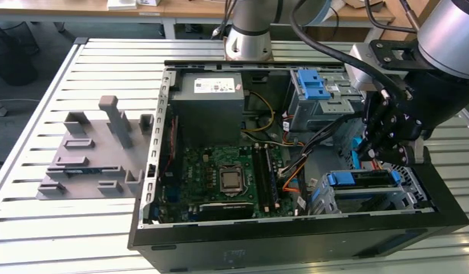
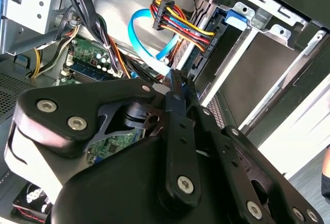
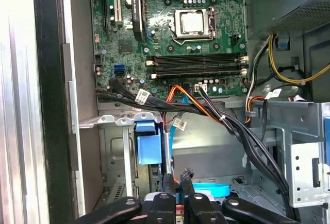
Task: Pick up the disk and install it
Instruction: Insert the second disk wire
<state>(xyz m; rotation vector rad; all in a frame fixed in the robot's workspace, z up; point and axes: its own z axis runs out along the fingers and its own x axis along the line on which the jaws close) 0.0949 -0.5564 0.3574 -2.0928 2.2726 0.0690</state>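
Hovering tool (image 1: pixel 384 149), fingers pinched together, above disk (image 1: pixel 362 179) (label unreadable)

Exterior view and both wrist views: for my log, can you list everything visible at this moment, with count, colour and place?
computer case: one, black, open, on the table
table: one, pale slatted metal
motherboard: one, green, on the case floor
power-supply box: one, grey, far end of the case
upper drive bay: one, grey with blue latch, beside the power-supply box
disk: one, dark in a blue carrier, apparently in the lower bay below the tool
data cable: one, light blue, looped inside the case
power cable: one bundle, red, yellow, orange and black, by the bay
fixture block: one, grey, on the table at the exterior view's left
arm: one, silver-grey, base beyond the case
tool: one, black, shut, inside the case
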